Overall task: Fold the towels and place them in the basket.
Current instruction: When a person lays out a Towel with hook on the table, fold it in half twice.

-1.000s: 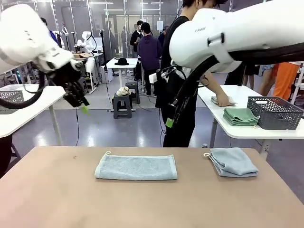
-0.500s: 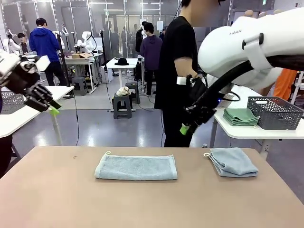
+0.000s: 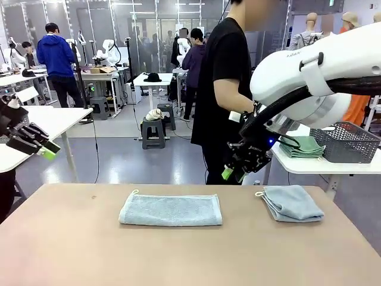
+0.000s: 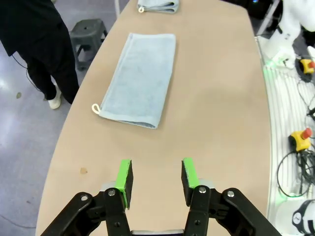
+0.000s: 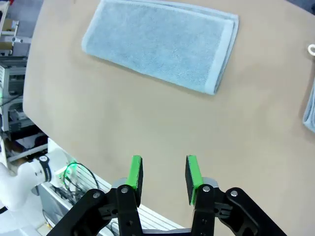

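Front view: two light blue-grey towels lie on the tan table (image 3: 71, 250), well apart from each other, and one dark grey basket (image 3: 347, 142) stands on a white side table (image 3: 309, 165) at the far right, off the tan table altogether. The middle towel (image 3: 171, 209) is folded into a long, flat strip lying left to right, with a small white loop at its far left corner. The right towel (image 3: 292, 203) is folded smaller and thicker, into a rough square with stacked layers showing on its left, and has a white loop at its far left corner too. The basket has perforated, mesh-like sides and a solid rim; whether anything lies inside it I cannot tell. Just left of it sits one stack of folded green cloths (image 3: 303, 146). One person in a black shirt (image 3: 223, 89) stands at the far side of the table. The left gripper (image 3: 43, 149) hangs in the air at the far left edge, and the right gripper (image 3: 232, 174) hangs above the table's far edge, between the two towels. In the left wrist view the left gripper's (image 4: 156, 177) green pads stand apart with nothing between them, over bare tabletop, and the same goes for the right gripper (image 5: 164, 177) in the right wrist view.
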Controlling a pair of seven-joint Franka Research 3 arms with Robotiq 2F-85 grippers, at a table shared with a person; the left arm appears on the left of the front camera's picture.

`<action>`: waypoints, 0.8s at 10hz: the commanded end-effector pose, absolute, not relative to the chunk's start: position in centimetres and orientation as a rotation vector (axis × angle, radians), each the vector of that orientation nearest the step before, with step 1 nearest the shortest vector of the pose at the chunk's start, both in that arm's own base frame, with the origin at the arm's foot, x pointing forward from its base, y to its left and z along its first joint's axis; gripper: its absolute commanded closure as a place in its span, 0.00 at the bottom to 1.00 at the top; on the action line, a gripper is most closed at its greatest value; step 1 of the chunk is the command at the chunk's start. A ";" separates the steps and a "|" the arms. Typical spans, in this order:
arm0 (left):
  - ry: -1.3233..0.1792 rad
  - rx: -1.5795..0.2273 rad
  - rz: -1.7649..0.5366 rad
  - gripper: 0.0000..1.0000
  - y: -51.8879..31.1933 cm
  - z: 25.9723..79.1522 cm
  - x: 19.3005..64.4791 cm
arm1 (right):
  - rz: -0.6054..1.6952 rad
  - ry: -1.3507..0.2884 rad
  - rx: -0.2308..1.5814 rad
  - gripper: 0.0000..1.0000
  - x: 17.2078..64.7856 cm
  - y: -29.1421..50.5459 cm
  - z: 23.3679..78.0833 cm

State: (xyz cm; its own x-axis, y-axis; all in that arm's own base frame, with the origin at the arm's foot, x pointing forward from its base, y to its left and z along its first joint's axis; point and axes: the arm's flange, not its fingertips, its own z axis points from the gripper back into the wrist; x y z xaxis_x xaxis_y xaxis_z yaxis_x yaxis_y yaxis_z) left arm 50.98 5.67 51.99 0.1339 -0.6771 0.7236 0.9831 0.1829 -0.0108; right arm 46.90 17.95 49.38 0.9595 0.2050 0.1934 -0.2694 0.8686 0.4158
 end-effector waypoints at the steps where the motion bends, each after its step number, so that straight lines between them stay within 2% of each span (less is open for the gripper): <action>1: -0.693 -0.638 -1.342 0.48 7.5 51.8 52.6 | 0.132 -0.195 0.473 0.55 46.2 18.5 48.8; 6: -0.703 -0.690 -1.336 0.48 7.4 49.8 52.9 | 0.086 -0.246 0.517 0.55 46.7 19.0 47.1; 8: -0.677 -0.661 -1.322 0.48 7.9 49.7 52.6 | 0.098 -0.215 0.498 0.55 47.0 18.3 48.1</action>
State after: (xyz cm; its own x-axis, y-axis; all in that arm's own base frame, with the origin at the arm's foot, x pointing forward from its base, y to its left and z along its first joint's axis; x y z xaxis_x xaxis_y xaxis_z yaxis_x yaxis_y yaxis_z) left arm 52.67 7.73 49.59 0.1202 -0.6323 0.7653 0.9907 0.1258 -0.0517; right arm 46.95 18.48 47.87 0.9714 0.0367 0.2347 -0.1449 0.8744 0.4631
